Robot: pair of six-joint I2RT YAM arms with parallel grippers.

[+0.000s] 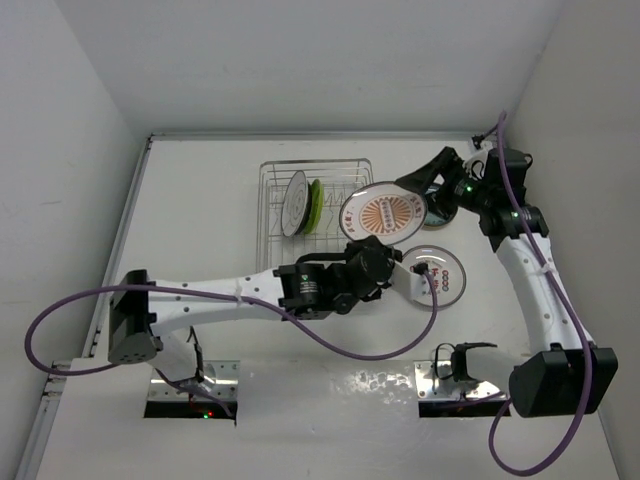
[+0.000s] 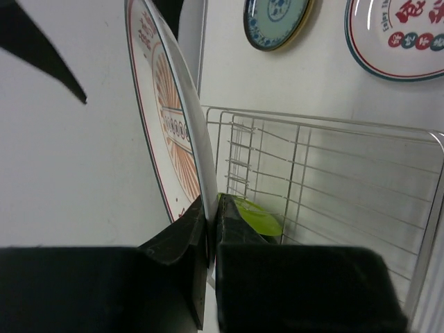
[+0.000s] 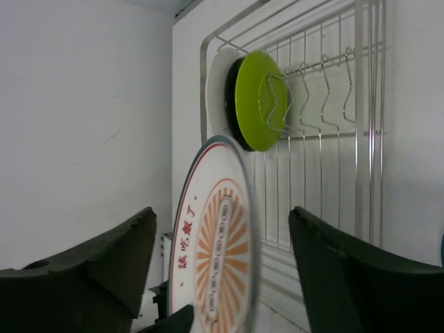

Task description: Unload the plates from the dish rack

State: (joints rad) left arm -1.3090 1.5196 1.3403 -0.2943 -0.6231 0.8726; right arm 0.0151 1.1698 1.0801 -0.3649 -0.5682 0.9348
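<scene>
Left hand (image 2: 208,229): closed tight on the lower rim of the sunburst plate (image 1: 383,213), holding it on edge just off the dish rack's right side.
Right hand (image 3: 222,229): open wide, one finger on each side of that same plate; contact cannot be told.
Dish rack (image 1: 335,170): sits on the counter (image 1: 200,220).
Inside the rack: pale patterned plate (image 1: 294,203), then black plate, then green plate (image 1: 316,203) close beside it, all upright in the left half.
Right of the rack: blue-centred plate (image 2: 276,21) and red-marked plate (image 2: 406,35), flat on the counter.
</scene>
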